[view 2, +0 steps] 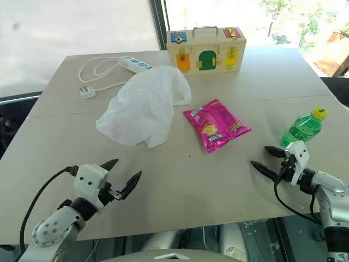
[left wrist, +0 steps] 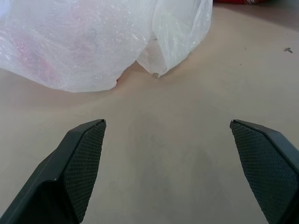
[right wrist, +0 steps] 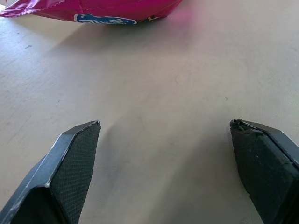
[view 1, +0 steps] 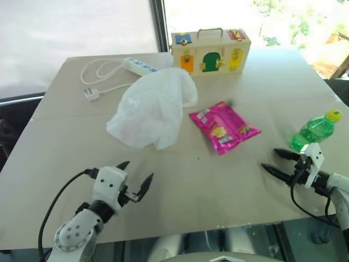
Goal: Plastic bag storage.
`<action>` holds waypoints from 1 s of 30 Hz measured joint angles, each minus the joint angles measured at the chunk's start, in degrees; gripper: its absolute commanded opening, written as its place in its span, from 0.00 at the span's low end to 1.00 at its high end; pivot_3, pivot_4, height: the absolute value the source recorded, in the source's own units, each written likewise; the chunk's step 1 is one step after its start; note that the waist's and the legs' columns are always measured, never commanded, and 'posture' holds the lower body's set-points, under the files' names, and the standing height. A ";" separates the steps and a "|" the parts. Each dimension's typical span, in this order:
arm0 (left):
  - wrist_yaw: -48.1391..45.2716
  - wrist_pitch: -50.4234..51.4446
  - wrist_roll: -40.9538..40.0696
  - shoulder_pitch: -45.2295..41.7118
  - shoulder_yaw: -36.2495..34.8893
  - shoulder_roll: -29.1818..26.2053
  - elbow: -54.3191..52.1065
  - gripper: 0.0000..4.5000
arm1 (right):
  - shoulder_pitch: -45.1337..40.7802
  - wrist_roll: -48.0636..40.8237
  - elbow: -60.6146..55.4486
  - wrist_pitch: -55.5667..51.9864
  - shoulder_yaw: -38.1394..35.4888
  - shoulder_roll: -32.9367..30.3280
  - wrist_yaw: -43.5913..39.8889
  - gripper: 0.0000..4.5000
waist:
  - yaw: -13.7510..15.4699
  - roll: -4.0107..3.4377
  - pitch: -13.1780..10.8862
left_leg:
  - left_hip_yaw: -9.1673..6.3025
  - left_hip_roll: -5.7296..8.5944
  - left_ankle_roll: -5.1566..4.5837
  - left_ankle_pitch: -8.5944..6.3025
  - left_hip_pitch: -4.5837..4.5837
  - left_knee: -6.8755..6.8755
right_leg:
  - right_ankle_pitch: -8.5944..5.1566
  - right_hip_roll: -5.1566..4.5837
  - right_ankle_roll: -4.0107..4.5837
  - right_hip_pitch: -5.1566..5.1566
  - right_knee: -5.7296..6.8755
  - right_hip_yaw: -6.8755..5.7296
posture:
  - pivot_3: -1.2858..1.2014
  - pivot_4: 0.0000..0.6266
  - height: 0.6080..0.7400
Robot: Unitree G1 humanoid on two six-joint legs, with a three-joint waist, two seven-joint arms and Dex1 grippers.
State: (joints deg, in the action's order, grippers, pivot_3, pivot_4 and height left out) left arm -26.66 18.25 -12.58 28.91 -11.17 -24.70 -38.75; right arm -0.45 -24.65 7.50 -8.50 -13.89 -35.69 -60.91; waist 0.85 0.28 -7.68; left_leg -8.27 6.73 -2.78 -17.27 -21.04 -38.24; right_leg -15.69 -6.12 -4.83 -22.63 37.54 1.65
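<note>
Two grippers hover over the near edge of the desk (view 1: 65,125), both with jaws spread wide and nothing between them. The left gripper (view 1: 136,178) sits toward the near left corner, its fingers aimed at the bag (view 1: 152,106); the right gripper (view 1: 279,162) is near the right edge, just beside the bottle (view 1: 315,130), pointing inward toward the packet (view 1: 223,126).

The bag lies in a loose, puffed heap around the middle of the desk, slightly left of centre, just ahead of the left gripper and well apart from the right one. Behind it, toward the far edge, stand the box (view 1: 210,52) and the power strip (view 1: 139,66) with its cable; the bag's far end reaches close to them, though I cannot tell if it touches. The packet lies just beside its right side.

The bag looks feather-light, limp and crinkly, so it should collapse and slide under any push rather than resist. A pinch on a single fold of film would likely hold, but the smooth plastic may slip. The near lower corner, seen in the left wrist view as a hanging flap (left wrist: 161,60), seems the easiest place to take hold. The handles are not clearly visible.
</note>
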 measured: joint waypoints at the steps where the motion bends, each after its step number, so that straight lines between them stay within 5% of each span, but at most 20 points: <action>1: 0.00 0.00 0.00 0.00 0.00 0.00 0.00 0.99 | 0.00 0.00 0.00 0.00 0.00 0.00 0.00 1.00 | 0.00 0.00 0.00 | 0.00 0.00 0.00 0.00 0.00 0.00 | 0.00 0.00 0.00 0.00 0.00 0.00 | 0.52 0.24 1.00; 21: 0.20 -0.09 -0.59 -0.05 0.51 0.37 0.00 0.99 | 0.79 1.50 0.37 3.90 0.02 -0.34 -0.36 1.00 | 0.01 -0.02 -0.05 | -0.01 0.00 0.00 0.00 0.00 0.02 | 0.00 0.00 0.00 0.00 -0.04 -0.01 | 0.52 0.24 1.00; 30: 1.47 4.25 -1.12 -12.59 5.59 1.21 0.04 0.99 | 2.78 -0.50 -2.93 1.41 -0.05 -0.70 -1.07 1.00 | -0.01 -0.08 -0.05 | 0.01 0.01 0.00 0.00 0.02 0.00 | 0.00 0.03 0.00 0.02 -0.03 0.03 | 0.52 0.24 1.00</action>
State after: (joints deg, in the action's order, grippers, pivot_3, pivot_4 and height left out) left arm -25.19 22.50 -13.70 16.32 -5.58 -23.49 -38.72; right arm 2.33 -25.15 4.57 -7.09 -13.94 -36.40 -61.98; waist 0.83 0.20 -7.73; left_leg -8.26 6.74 -2.78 -17.27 -21.03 -38.24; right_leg -15.69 -6.09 -4.83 -22.61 37.52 1.68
